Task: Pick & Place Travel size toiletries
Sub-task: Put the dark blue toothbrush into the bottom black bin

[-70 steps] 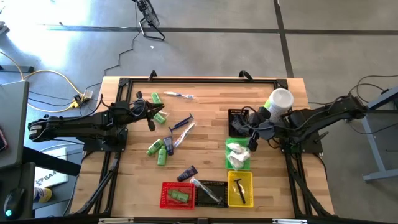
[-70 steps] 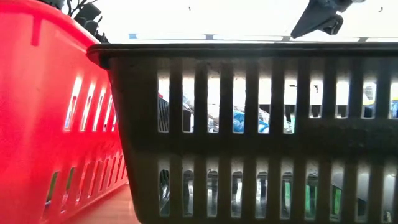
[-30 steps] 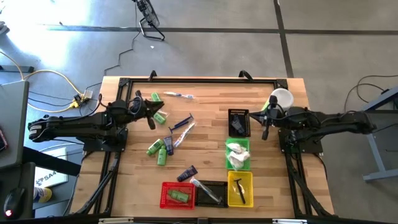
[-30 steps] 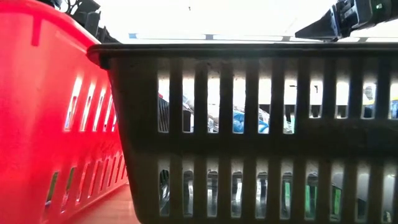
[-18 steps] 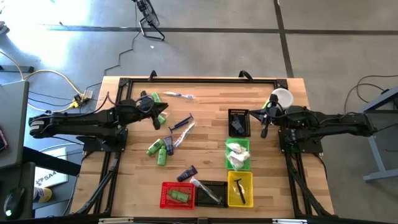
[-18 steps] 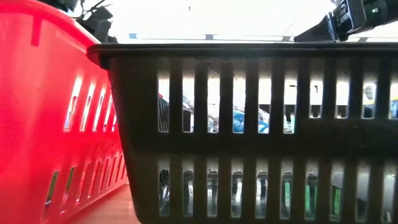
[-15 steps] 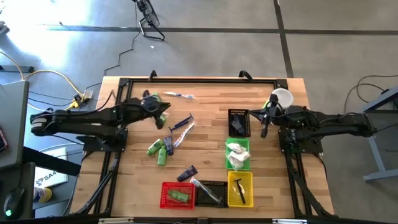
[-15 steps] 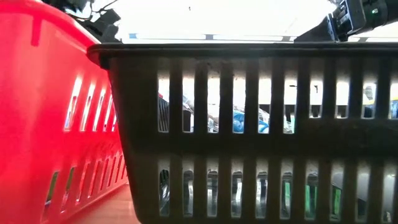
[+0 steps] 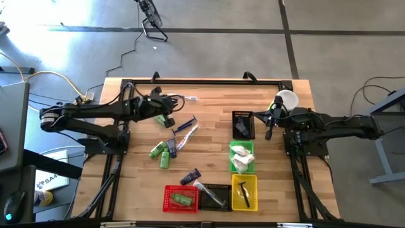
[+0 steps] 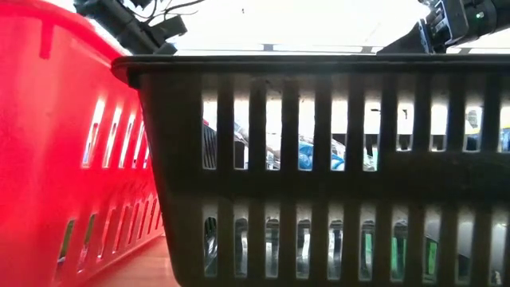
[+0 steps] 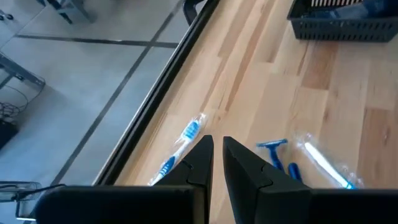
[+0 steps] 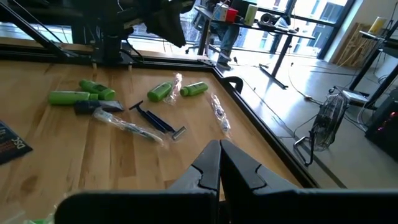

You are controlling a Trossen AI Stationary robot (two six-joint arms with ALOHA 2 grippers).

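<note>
Now left pincer [image 9: 172, 99] nearer toothbrush [image 9: 181, 96], empty

A polished grey concrete floor [image 9: 221, 50], crossed by dark seam lines, is seen around the wooden table [image 9: 209, 88]. A yellow cable [image 9: 44, 76] is laid on the floor beside it. Large windows [image 12: 311, 12], desks [image 12: 280, 31] and a floor fan [image 12: 329, 121] are observed beyond.
</note>
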